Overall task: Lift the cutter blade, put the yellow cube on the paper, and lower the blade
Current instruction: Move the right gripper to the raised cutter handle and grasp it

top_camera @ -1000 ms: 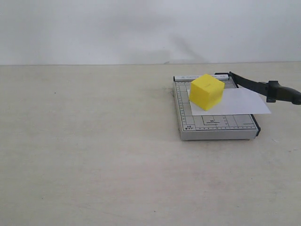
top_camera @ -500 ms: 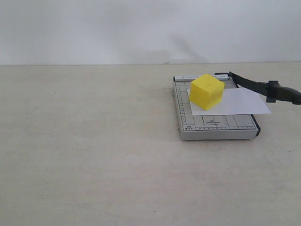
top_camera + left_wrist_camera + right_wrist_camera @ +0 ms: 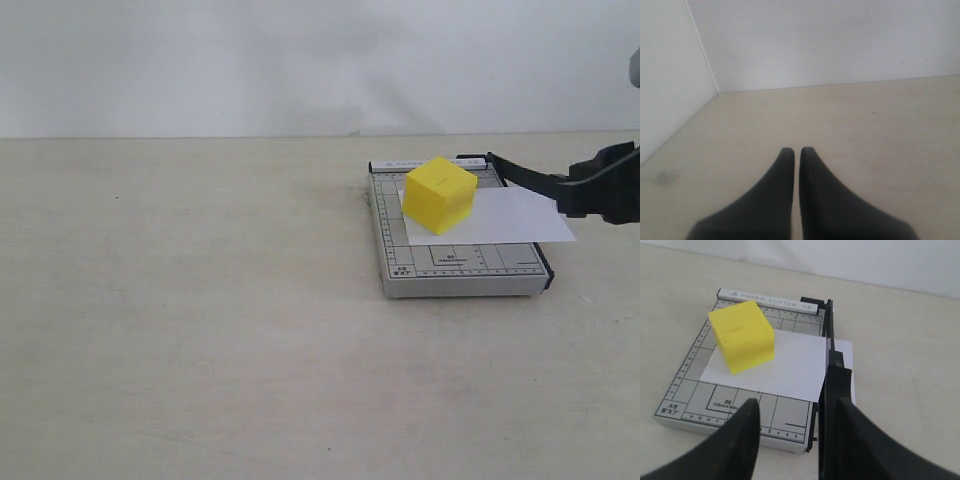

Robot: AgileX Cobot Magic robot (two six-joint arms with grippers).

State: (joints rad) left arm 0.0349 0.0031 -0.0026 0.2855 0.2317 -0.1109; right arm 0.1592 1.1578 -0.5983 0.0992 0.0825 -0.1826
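On the pale tabletop [image 3: 200, 350], a small grey gridded trimmer board [image 3: 440, 270] carries a plain white rectangular paper sheet [image 3: 520, 220] overhanging its cutting edge. The long black cutter blade [image 3: 530, 178] looks raised on its hinge, likely to let the load go on. The solid bright yellow plastic cube [image 3: 438, 195] sits on the sheet's end away from the blade, weighting it. The right pincer [image 3: 795, 405], jaws spread, has the blade's handle between them, close against one finger, with the cube apart from it. The left pincer [image 3: 796, 152], pressed together, hangs over bare tabletop.
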